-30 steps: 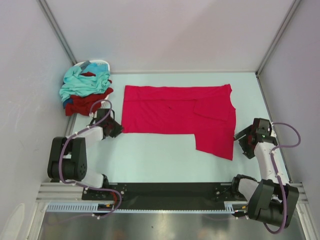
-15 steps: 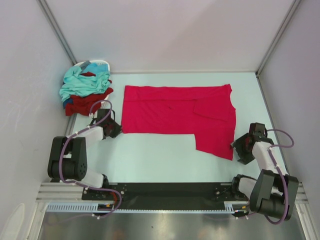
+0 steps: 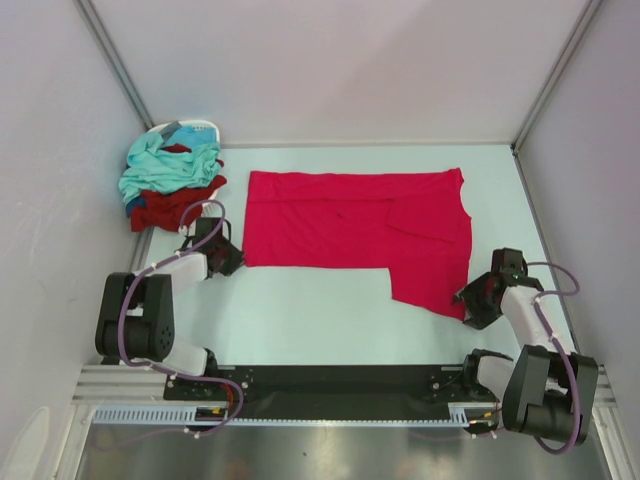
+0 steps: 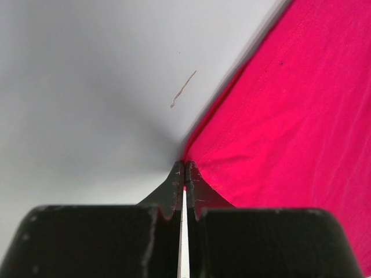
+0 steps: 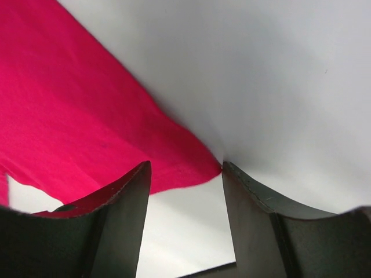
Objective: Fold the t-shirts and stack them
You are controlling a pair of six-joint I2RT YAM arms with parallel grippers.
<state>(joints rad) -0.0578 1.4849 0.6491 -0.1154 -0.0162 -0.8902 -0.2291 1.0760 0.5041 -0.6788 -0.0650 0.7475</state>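
Observation:
The crimson-pink t-shirt (image 3: pixel 360 230) lies flat across the middle of the table, partly folded, one flap hanging toward the near right. My left gripper (image 3: pixel 236 262) sits at its near left corner, jaws pressed together on the cloth's corner tip (image 4: pixel 186 160). My right gripper (image 3: pixel 466 308) is open at the shirt's near right corner (image 5: pixel 203 168), which lies between its fingers (image 5: pixel 124 191) on the table. A heap of teal (image 3: pixel 165 165) and dark maroon (image 3: pixel 170 207) shirts with a bit of dark blue lies at the far left.
A small white basket (image 3: pixel 185 129) peeks out behind the shirt heap in the far left corner. Grey walls with metal posts close in the table on the left, back and right. A black rail runs along the near edge.
My right gripper has moved nearer and to the left, down to the shirt's near right corner. The left gripper and the shirt have stayed put.

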